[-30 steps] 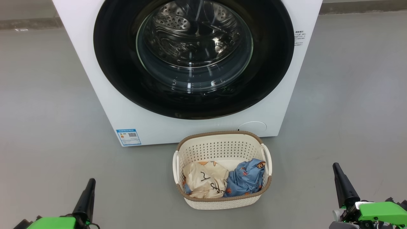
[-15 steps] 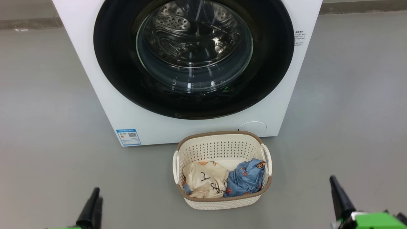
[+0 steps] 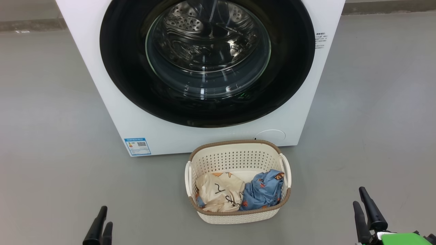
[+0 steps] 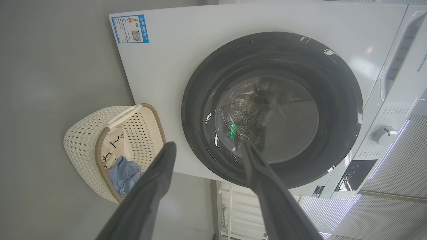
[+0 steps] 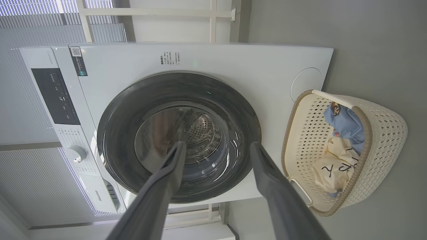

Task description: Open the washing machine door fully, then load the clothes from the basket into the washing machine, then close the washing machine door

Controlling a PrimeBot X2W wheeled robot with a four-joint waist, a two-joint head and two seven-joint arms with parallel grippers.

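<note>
Left tool (image 3: 106, 215): fingers apart, holding nothing, low on your left.
Washing machine door (image 3: 207, 58): shut on the washing machine (image 3: 112, 112); you have not opened it yet.
Clothes (image 3: 219, 192): both in the basket (image 3: 238, 142), on the floor before the machine.
Right tool (image 3: 358, 195): apart, empty.
Left for you: opening, loading, closing.

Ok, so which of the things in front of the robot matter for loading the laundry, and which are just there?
For the job:
washing machine
its closed door
basket
cream garment
blue garment

Just there:
blue label sticker
round white flap
control dial
white frame behind the machine
</note>
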